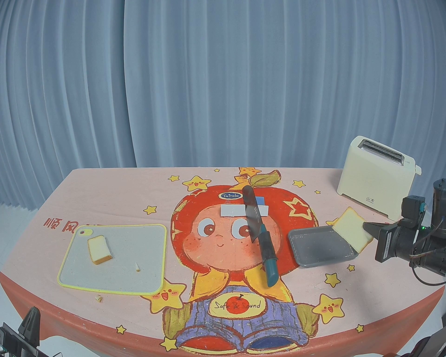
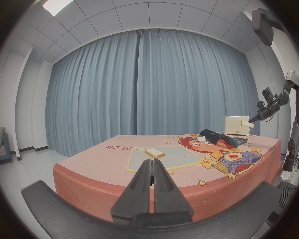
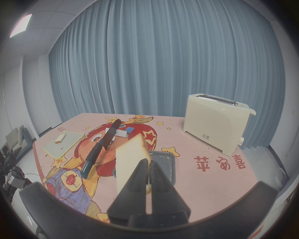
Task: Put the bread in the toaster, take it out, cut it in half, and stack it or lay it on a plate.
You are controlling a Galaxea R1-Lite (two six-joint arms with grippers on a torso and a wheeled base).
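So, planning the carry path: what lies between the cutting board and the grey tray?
The knife, its blade resting across a small white block; the head view shows it.

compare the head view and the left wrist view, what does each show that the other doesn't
Head view adds: the cream toaster's top slots and the grey rectangular tray's bare inside. Left wrist view adds: the black left pincer shut up close, and the white tiled ceiling. Both: the half bread slice on the yellow-rimmed grey cutting board, the teal-handled knife, and the right pincer shut on a pale bread slice.
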